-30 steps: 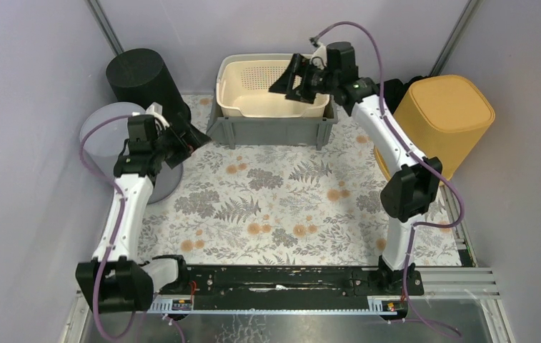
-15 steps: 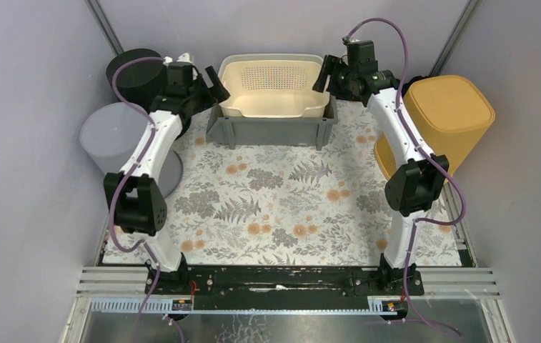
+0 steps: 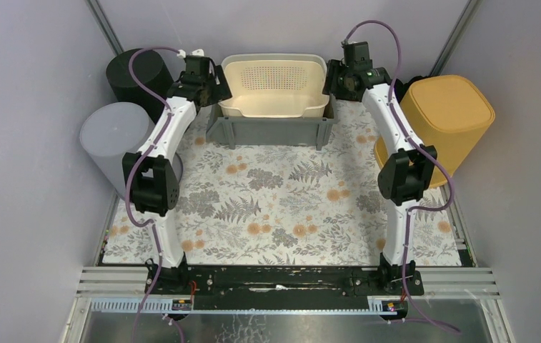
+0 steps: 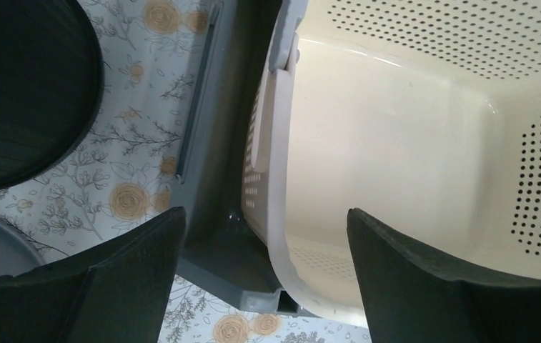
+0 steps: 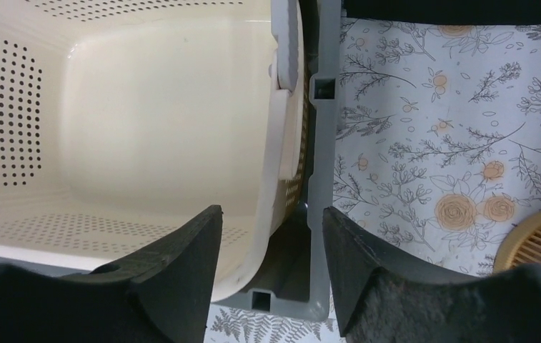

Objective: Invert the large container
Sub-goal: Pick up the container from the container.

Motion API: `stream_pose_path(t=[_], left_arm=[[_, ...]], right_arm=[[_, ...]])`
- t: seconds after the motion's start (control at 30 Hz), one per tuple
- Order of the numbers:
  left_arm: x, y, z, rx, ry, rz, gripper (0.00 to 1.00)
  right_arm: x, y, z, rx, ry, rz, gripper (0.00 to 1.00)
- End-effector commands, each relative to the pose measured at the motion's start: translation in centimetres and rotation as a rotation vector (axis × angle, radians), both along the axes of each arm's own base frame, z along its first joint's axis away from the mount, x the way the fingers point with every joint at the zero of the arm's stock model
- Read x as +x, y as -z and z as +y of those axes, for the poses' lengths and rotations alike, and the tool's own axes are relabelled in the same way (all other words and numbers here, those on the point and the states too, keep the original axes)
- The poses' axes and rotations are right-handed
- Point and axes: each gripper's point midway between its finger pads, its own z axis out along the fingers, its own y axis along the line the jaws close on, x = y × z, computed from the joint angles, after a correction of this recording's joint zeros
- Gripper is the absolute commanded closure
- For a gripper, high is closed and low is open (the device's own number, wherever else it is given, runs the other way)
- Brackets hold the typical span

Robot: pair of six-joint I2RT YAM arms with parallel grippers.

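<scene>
A grey crate point(image 3: 271, 131) stands upright at the back middle of the table, with a cream perforated basket point(image 3: 274, 82) nested in it. My left gripper point(image 3: 212, 86) is open at the crate's left end. In the left wrist view it point(image 4: 266, 212) straddles the grey crate wall point(image 4: 214, 143) and the cream basket rim point(image 4: 274, 136) without touching them. My right gripper point(image 3: 333, 80) is open at the crate's right end. In the right wrist view it point(image 5: 272, 210) straddles the grey wall point(image 5: 321, 179) and the basket's side point(image 5: 281, 136).
A black cylinder point(image 3: 139, 75) and a translucent grey bin point(image 3: 113, 139) stand at the left, close behind my left arm. A large yellow container point(image 3: 446, 121) lies at the right beside my right arm. Floral mat point(image 3: 281, 207) covers the table.
My left arm swung from beside the grey bin up to the crate's left end. My right gripper moved from over the basket to the crate's right end.
</scene>
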Motion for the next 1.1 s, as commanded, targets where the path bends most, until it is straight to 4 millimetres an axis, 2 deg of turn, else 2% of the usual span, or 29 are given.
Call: stream_pose_path(t=[0.0,0.07,0.33,0.43,0.6,0.7,0.83,1.07], left_arm=[[0.8,-0.8,1.0,0.074,-0.024,-0.016,0.14],[1.0,-0.4,0.9,0.074,-0.021,-0.011,0.21],[1.7,1.5,0.8,0.084,-0.013,0.029,0.40],[1.8,2.2,0.7,0.084,-0.008,0.042,0.43],[1.9,2.4,0.4,0.071,0.000,0.048,0.62],[1.9,2.0,0.4,0.066,0.000,0.044,0.81],[1.9,1.2,0.2,0.053,0.004,0.029,0.98],[2.5,-1.5,-0.4,0.009,0.009,-0.042,1.00]], right_arm=[[1.2,-1.3,0.2,0.019,0.000,-0.043,0.41],[1.5,-1.0,0.5,0.029,-0.001,-0.039,0.43],[2.0,0.3,1.0,0.045,-0.006,-0.014,0.54],[1.9,1.1,1.1,0.043,-0.013,0.004,0.60],[1.6,1.9,1.4,0.045,-0.024,0.021,0.78],[1.7,1.8,1.6,0.055,-0.035,0.018,0.89],[1.6,1.3,2.0,0.067,-0.044,0.007,1.00],[1.5,-1.1,2.6,0.100,-0.068,-0.043,1.00]])
